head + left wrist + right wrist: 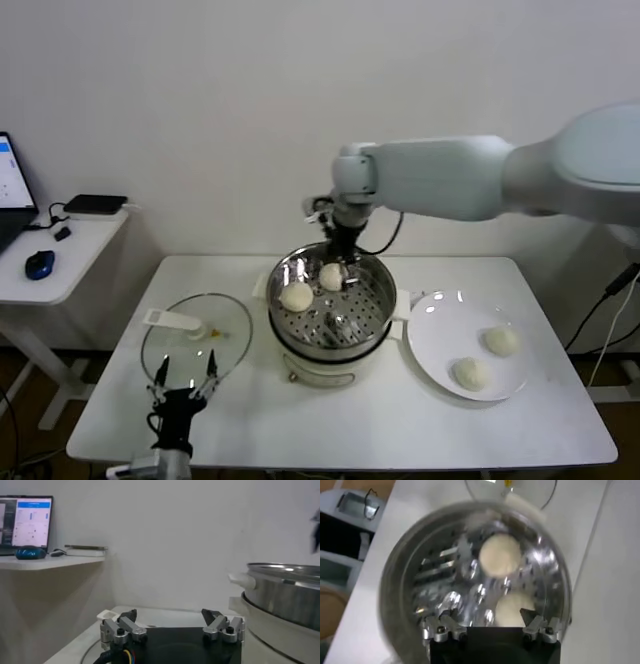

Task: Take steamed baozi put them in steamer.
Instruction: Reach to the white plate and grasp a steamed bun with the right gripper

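Creamy-white and domed, one steamed baozi (pixel 331 276) lies on the perforated tray at the far side of the steamer (pixel 372 322), directly below the right gripper (pixel 339 262). In the right wrist view this bun (pixel 514 608) sits between the spread fingers (pixel 441 628), which stand apart on either side of it and do not pinch it. A second bun (pixel 296 296) rests on the tray just to the left of the first and a little nearer; the two look close together, almost touching.

The right arm (pixel 470 178) reaches in from the right, stretched roughly level across the far edge of the table (pixel 350 425), its wrist bent so the gripper points down into the pot.

The left gripper (pixel 184 378) waits low at the near left corner of the table, fingers spread and pointing forward, at the near edge of the glass lid (pixel 195 340) lying flat there.

Four buns in all: two in the steamer, and two on the white plate (pixel 437 335) to the right of it, one farther (pixel 501 341) and one nearer (pixel 470 374), lying apart.
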